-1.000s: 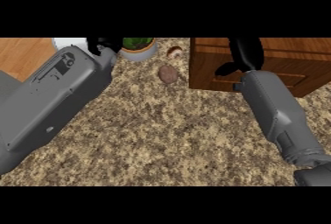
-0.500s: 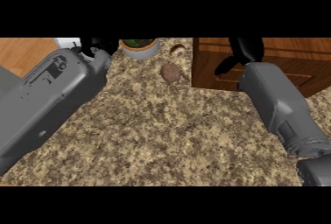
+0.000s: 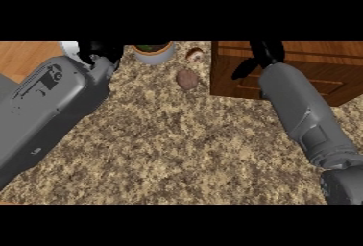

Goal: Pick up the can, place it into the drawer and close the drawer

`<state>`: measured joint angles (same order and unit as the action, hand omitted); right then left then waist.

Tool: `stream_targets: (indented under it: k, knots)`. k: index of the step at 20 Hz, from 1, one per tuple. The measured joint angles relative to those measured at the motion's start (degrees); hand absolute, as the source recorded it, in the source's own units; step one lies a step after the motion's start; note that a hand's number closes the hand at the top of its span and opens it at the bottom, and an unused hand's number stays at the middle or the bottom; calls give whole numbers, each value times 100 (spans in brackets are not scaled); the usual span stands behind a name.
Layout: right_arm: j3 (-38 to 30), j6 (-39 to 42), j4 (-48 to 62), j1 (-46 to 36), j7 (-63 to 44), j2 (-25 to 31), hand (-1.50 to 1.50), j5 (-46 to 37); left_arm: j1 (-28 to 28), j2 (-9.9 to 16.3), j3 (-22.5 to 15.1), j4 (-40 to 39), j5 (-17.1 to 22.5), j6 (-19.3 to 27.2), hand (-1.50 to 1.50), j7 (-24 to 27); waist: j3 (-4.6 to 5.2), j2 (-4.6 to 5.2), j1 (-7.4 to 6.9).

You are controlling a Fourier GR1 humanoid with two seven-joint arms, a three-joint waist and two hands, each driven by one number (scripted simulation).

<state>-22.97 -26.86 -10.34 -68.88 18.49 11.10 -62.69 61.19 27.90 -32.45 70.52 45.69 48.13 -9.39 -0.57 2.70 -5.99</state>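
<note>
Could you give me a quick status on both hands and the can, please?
Right hand over the wooden drawer unit, fingers hard to read. Left hand at the counter's far edge, mostly cut off. Can not visible. Brown lump and pot sit beside the drawer unit.

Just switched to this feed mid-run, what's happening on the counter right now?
The right hand is up against the wooden drawer unit at the counter's far right. The left hand is at the far edge near a potted plant; whether it holds anything cannot be told. A brown potato-like item lies on the granite counter beside the drawer unit. No can is visible.
</note>
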Motion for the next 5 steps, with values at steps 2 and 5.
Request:
stream_targets:
  k: [2,5]
  knots:
    - [-309,131,-32,-9,219,-20,-150,326,-24,38,12,50,-6,-3,-150,-26,4,-15,18]
    - [-676,375,-43,-101,402,-46,-150,731,1,99,19,116,-28,32,-150,-133,8,-44,35]
